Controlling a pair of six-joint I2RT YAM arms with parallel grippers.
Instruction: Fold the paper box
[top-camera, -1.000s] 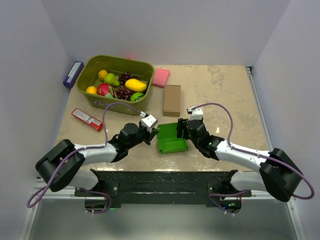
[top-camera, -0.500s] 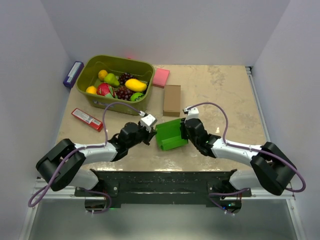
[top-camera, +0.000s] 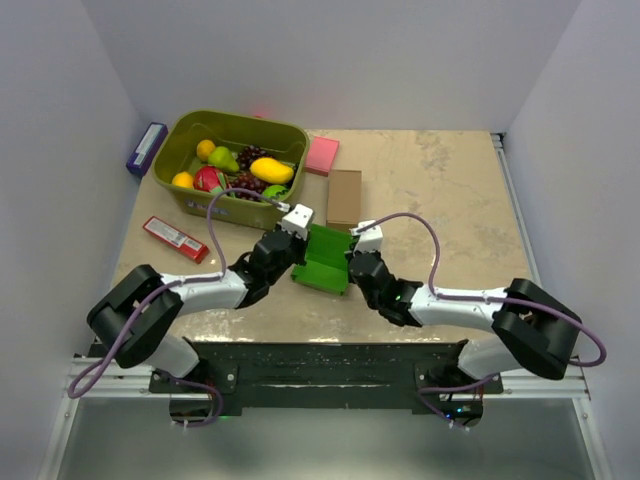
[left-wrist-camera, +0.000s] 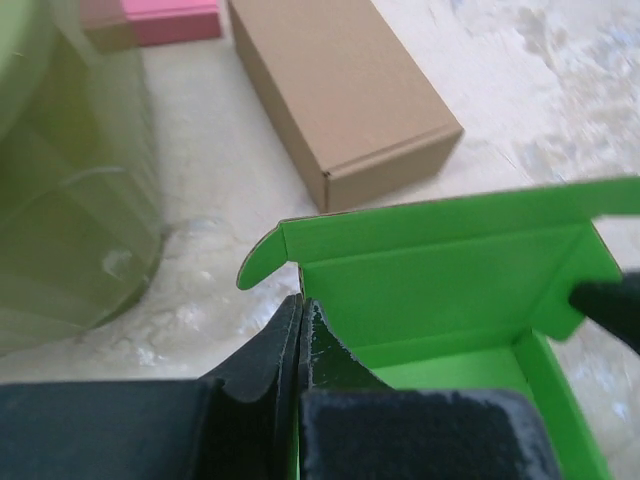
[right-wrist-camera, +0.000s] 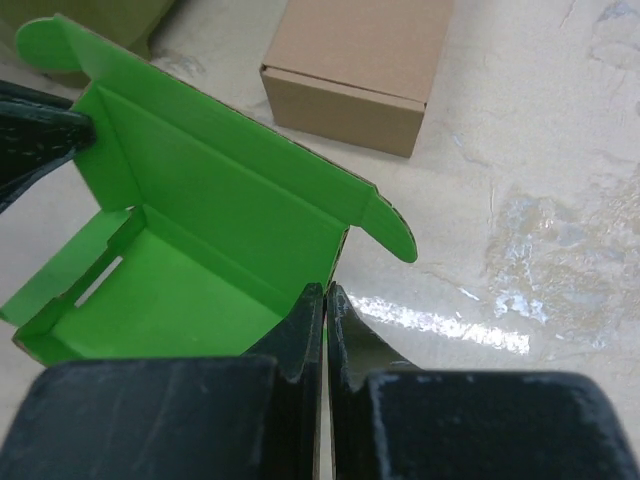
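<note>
Closed fingers (right-wrist-camera: 298, 342) on paper box (right-wrist-camera: 205, 215)

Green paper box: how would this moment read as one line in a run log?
paper box: open tray, back flap raised | left gripper: shut on its left wall | right gripper: shut on its right wall

- Top view: bright, even, soft light from above; only faint shadows under the arms (top-camera: 200, 290); all sharp.
- Right wrist: white glare streak on the table (right-wrist-camera: 440, 315); right gripper (right-wrist-camera: 325, 305) soft close up.
- Left wrist: basket (left-wrist-camera: 70, 200) at the left blurred; left gripper (left-wrist-camera: 301, 320) soft; green box (left-wrist-camera: 450, 290) crisp, vivid.
</note>
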